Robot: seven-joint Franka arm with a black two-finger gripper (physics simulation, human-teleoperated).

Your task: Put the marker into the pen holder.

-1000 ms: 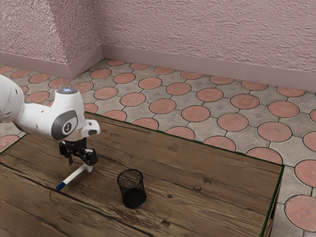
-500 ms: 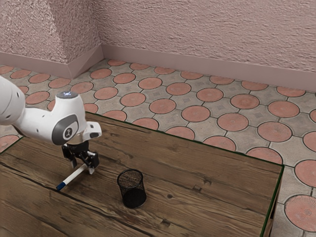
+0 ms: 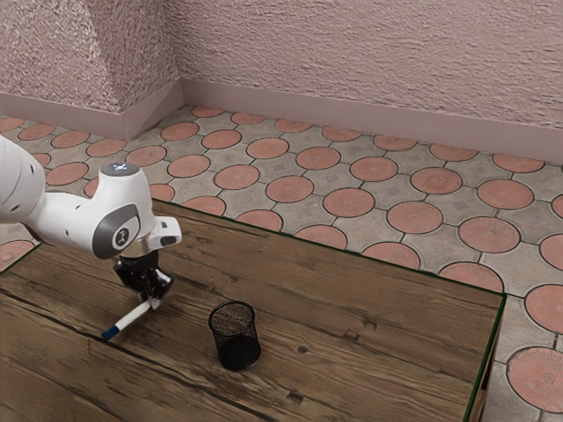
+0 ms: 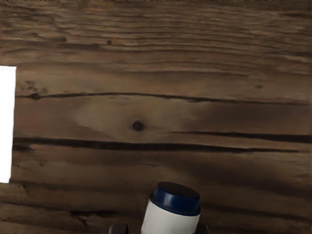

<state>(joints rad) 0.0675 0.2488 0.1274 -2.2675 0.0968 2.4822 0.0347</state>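
Note:
At the exterior view's left, my gripper [image 3: 151,300] is low over the table, its fingers drawn in on the marker [image 3: 129,320] near its white end. The marker slants across the wood, with its blue end toward the exterior view's lower left. The black mesh pen holder [image 3: 235,336] stands upright, apart from them, on the exterior view's right side of the hand. In the wrist view, the marker [image 4: 170,220] shows its blue end and part of its white body, between the dark fingertips of the gripper [image 4: 161,229].
The wooden table [image 3: 352,330] extends past the pen holder to its dark green edge at the exterior view's right. Beyond lie a tiled floor [image 3: 290,189] and pink walls. A plain white shape [image 4: 6,124] stands at the border of the wrist view.
The fingers have come together around the marker. My hand has shifted slightly toward the exterior view's right, and the marker's blue end has moved a little. The pen holder has stayed put.

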